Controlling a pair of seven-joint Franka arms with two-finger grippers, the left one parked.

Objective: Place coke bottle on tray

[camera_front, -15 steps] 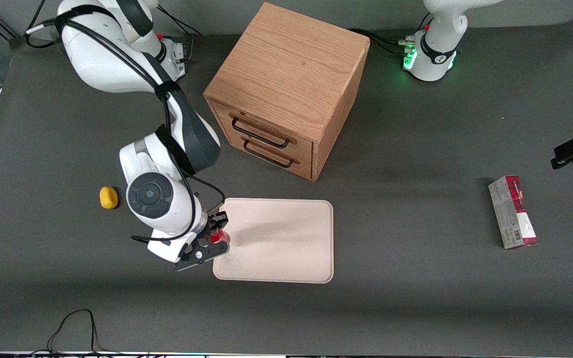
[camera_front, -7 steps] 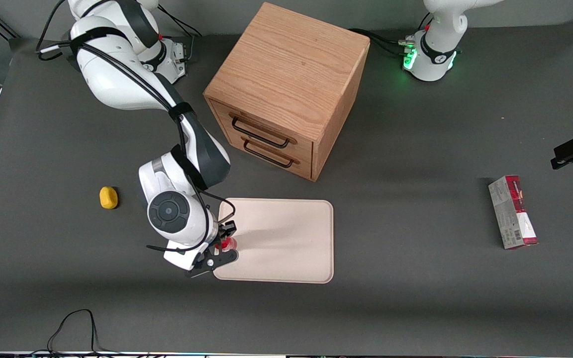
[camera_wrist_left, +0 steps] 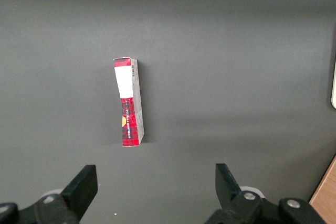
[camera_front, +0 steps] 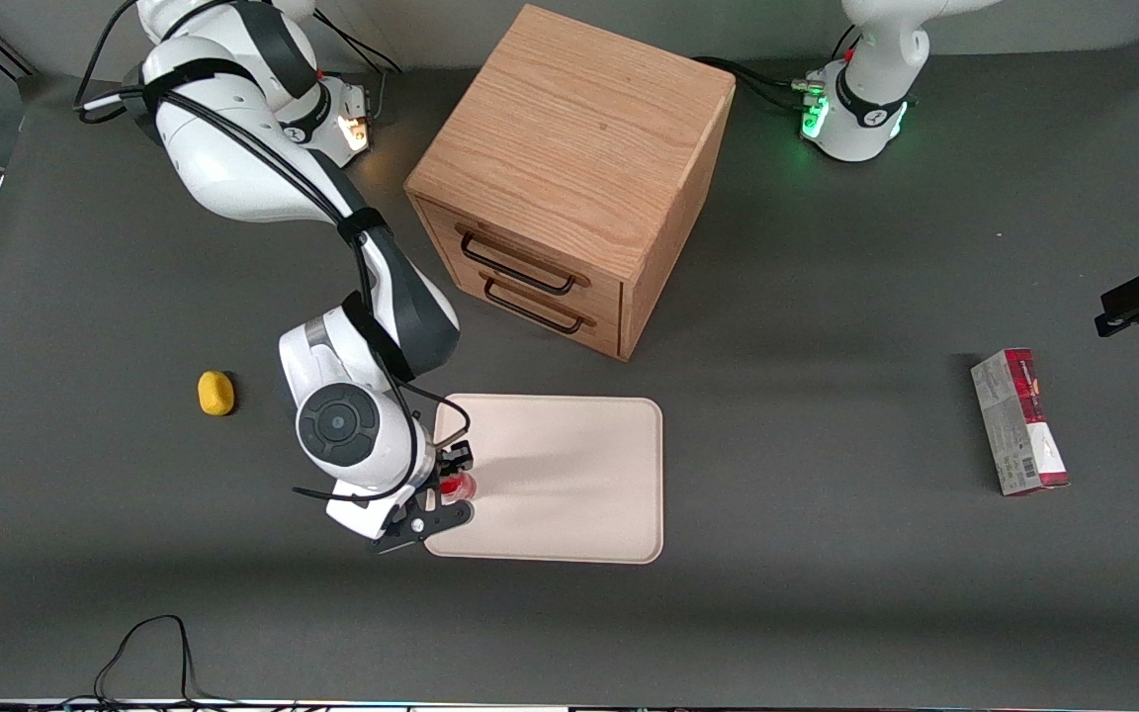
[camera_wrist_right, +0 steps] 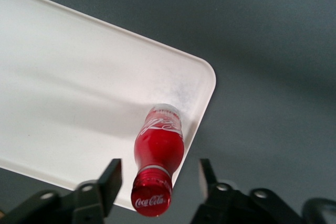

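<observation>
Standing over the end of the tray point(camera_front: 569, 475) nearest my working arm, I count the placing as nearly done, and what is left is a clean withdrawal. Going from big to small: the wooden cabinet point(camera_front: 569, 168) with its 2 drawers sits farther from the front camera than the tray and is no obstacle; the tray itself lies flat on the dark table point(camera_front: 827, 593); the carton point(camera_front: 1019, 423) rests well off toward the parked arm's end; the yellow lump point(camera_front: 216, 393) lies near my arm, apart from everything. The coke bottle point(camera_wrist_right: 158, 150) stands upright on the tray close to a rounded corner, its base on the pale surface just inside the rim, cap pointing up at my wrist. My gripper point(camera_wrist_right: 160, 179) hangs right over it with the fingers point(camera_wrist_right: 110, 179) spread wide, a gap showing on each side of the cap, so nothing is gripped. Since the bottle is slim and so near the edge, I judge the safe move is straight up, no sideways drift, until both fingers clear the cap.
</observation>
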